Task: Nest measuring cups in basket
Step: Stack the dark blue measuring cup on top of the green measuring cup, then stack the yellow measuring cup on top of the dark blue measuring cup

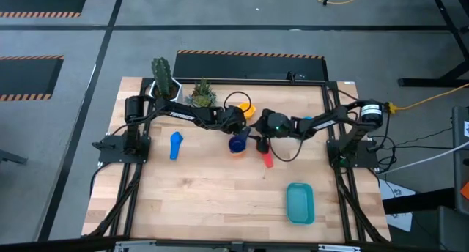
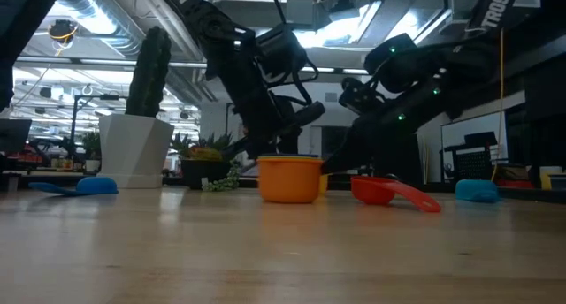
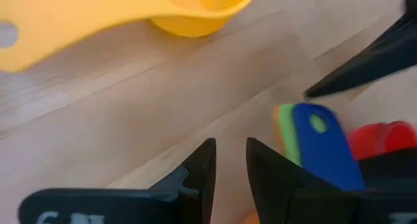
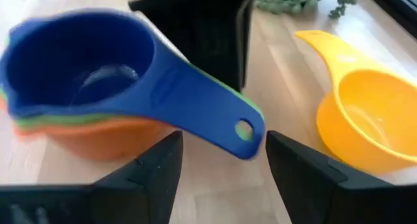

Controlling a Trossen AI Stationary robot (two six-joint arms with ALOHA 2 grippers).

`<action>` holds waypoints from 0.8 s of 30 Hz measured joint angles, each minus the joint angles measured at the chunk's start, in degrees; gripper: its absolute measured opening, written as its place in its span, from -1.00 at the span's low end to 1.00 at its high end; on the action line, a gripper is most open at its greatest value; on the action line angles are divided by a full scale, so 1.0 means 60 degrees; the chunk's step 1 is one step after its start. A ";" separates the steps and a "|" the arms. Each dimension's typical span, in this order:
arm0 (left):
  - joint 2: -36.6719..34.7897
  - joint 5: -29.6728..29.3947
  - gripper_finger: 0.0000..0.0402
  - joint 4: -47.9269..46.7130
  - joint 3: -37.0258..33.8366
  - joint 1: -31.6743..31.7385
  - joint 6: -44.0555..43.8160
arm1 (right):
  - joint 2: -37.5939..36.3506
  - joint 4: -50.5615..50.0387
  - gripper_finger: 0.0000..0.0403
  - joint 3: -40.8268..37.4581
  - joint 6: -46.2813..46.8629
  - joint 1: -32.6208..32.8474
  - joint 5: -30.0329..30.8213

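Note:
A nested stack of cups, dark blue (image 4: 78, 68) over green over orange (image 2: 289, 178), stands on its base mid-table (image 1: 238, 143). My right gripper (image 4: 223, 146) is open, with a finger on either side of the dark blue handle's free end (image 4: 242, 128), apart from it. My left gripper (image 3: 229, 152) is open by a narrow gap, pointing down just behind the stack, whose handle (image 3: 320, 146) shows beside one finger. The yellow cup (image 1: 245, 109), light blue cup (image 1: 176, 144) and red cup (image 1: 265, 157) lie apart on the table. The teal basket (image 1: 300, 202) sits near the front right.
A white pot with a tall cactus (image 2: 141, 127) and a small leafy plant (image 1: 201, 96) stand at the table's far left. A black frame (image 1: 331, 120) borders the table. Bare wood (image 1: 212, 201) lies between the cups and the near edge.

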 joint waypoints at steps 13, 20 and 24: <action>-0.0416 -0.0110 -0.61 -0.0497 0.0026 -0.0004 0.1201 | -0.2160 -0.1991 0.12 0.0004 -0.0077 -0.0096 0.0028; -0.1184 -0.0142 -0.61 -0.0760 0.0010 -0.0004 0.2047 | -0.3351 -0.1984 0.12 0.0005 0.0009 -0.0758 0.0517; -0.1558 -0.0385 -0.61 -0.0800 -0.0002 0.0000 0.2537 | -0.3507 -0.1816 0.12 0.0253 0.0091 -0.1507 0.1047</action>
